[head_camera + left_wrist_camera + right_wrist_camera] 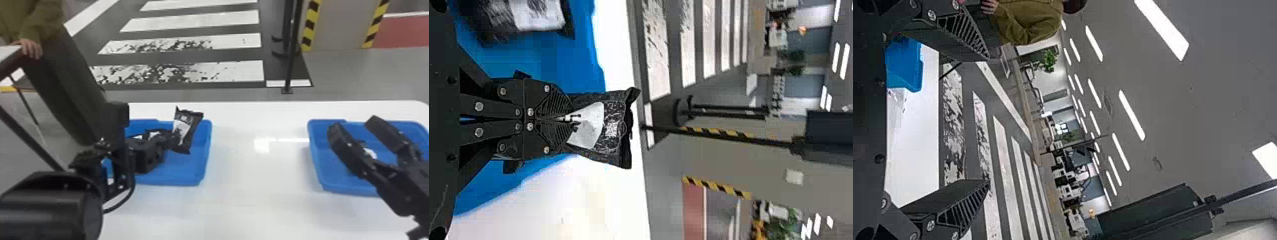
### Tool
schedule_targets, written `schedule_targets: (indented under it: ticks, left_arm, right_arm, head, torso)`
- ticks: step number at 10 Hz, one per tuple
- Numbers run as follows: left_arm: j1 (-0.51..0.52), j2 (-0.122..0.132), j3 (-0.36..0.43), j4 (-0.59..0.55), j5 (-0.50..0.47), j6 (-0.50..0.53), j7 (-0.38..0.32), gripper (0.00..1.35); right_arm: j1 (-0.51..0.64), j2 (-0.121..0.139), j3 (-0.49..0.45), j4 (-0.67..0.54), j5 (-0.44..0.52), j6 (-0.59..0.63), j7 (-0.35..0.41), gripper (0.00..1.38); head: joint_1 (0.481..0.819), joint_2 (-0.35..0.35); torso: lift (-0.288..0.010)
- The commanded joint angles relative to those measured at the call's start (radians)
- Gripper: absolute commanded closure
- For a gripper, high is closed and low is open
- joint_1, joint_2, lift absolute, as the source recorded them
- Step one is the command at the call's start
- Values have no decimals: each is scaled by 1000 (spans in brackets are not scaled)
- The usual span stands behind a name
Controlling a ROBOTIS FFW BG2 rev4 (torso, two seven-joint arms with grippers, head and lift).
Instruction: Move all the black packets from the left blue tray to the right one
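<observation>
Head view: the left gripper (170, 138) is at the left blue tray (204, 159), and its jaws are closed on one black packet (188, 127). The black packet stands on a tilt, its upper end leaning toward the robot's right, above the inner part of that tray; a pale panel is noted on its face. Other packets (154, 134), dark with white patches, lie in the same tray, partly hidden behind the arm; their number cannot be told. The right gripper (352, 124) is over the right blue tray (319, 172), jaws set wide with nothing between the tips. Past its fingers, inside this tray, a partly hidden item (370, 153) presents a pale patch; its nature cannot be told. Both trays rest well apart on a white table (252, 198). Beyond the table are white floor stripes (191, 20) and a black pole (289, 63).

Left wrist view: the left gripper (566, 121) has its two fingertips together on one end of the black packet, the free end extending outward beyond them. A packet with a white patch lies within the blue tray, apart from the gripped one.

Right wrist view: the right gripper (987, 120) shows its fingers well apart, the space between them unoccupied. Part of a blue tray and the white table are visible, with floor stripes and ceiling lights (1130, 115) farther off.
</observation>
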Motion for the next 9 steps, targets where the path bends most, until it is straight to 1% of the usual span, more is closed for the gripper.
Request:
schedule_targets:
  ticks: [1,2,3,4,5,6,8,9]
  left_arm:
    - [33,7,-55,-66,88,-14,-4,1213]
    - [48,10,-95,-101,132,-19,-5,1213]
    - [45,17,-135,-103,168,-26,-12,1213]
    - [40,23,-168,-103,202,-36,-15,1211]
    - [30,27,-202,-103,220,-33,-15,1213]
    - [16,35,-240,-103,233,-38,-15,1213]
    - [-11,41,-292,-103,255,-48,-13,1213]
    - [-21,44,-314,-103,269,-53,-13,1213]
  right_arm:
    - [-42,1,2,44,-22,4,15,153]
    - [-59,0,2,51,-36,14,20,153]
    - [-76,-2,2,56,-48,39,32,153]
    - [-99,-2,4,68,-48,58,46,153]
    - [-113,-5,14,91,-58,76,52,153]
    - [-121,-8,26,100,-72,78,55,153]
    - [-133,-12,54,113,-92,93,58,153]
    - [-143,-14,68,122,-98,98,58,153]
  head:
    - [695,136]
    - [695,94]
    - [695,45]
    - [695,26]
    - [695,-10]
    - [695,-33]
    - [695,-71]
    - [695,-77]
  torso:
    - [-140]
    - [-140]
    - [-140]
    - [-140]
    - [-140]
    - [-140]
    - [-140]
    - [-140]
